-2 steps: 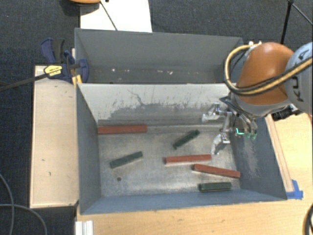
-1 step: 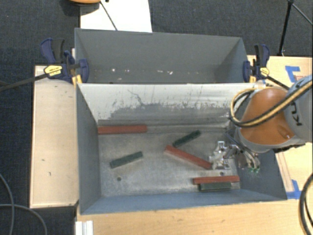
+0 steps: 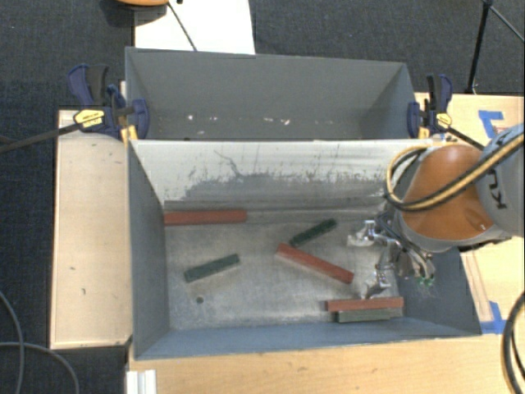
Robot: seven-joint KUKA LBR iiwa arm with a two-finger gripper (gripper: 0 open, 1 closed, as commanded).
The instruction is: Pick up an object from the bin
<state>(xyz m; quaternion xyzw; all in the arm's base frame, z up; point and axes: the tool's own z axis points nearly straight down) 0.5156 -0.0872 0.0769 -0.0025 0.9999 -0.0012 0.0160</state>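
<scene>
My gripper (image 3: pixel 378 286) hangs low at the right side of the bin, its metal fingers pointing down just above a red-brown bar stacked on a dark green bar (image 3: pixel 366 307) near the front wall. A second red-brown bar (image 3: pixel 314 264) lies tilted just left of the fingers. A short dark green bar (image 3: pixel 312 233) lies behind that one. I see nothing between the fingers, and their spacing is hard to read.
A long red-brown bar (image 3: pixel 205 217) lies along the back wall at the left. Another dark green bar (image 3: pixel 211 268) rests on the floor at the left. The arm's orange cover fills the right side above the gripper.
</scene>
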